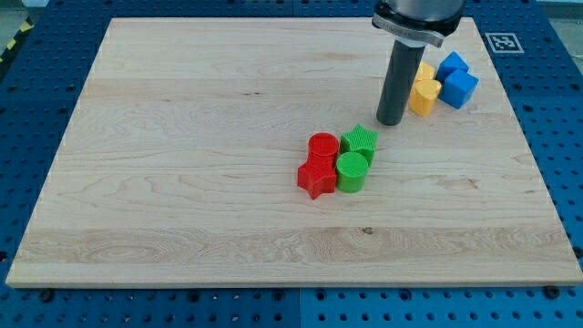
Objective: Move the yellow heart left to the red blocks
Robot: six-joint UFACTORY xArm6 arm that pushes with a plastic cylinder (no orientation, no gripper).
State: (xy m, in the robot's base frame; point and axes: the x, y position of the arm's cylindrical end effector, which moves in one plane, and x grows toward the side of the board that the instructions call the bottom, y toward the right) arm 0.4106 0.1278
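The yellow heart (424,96) lies near the view's upper right, with another yellow block (424,73) just above it, partly hidden by the rod. My tip (391,122) rests on the board just left of the yellow heart and slightly below it, close to touching. The red cylinder (322,146) and the red star (316,178) sit together at the board's middle, down and left of my tip.
A green star-shaped block (361,141) and a green cylinder (352,170) press against the right side of the red blocks. Two blue blocks (453,66) (461,87) sit right of the yellow ones. The wooden board (182,182) ends close beyond them.
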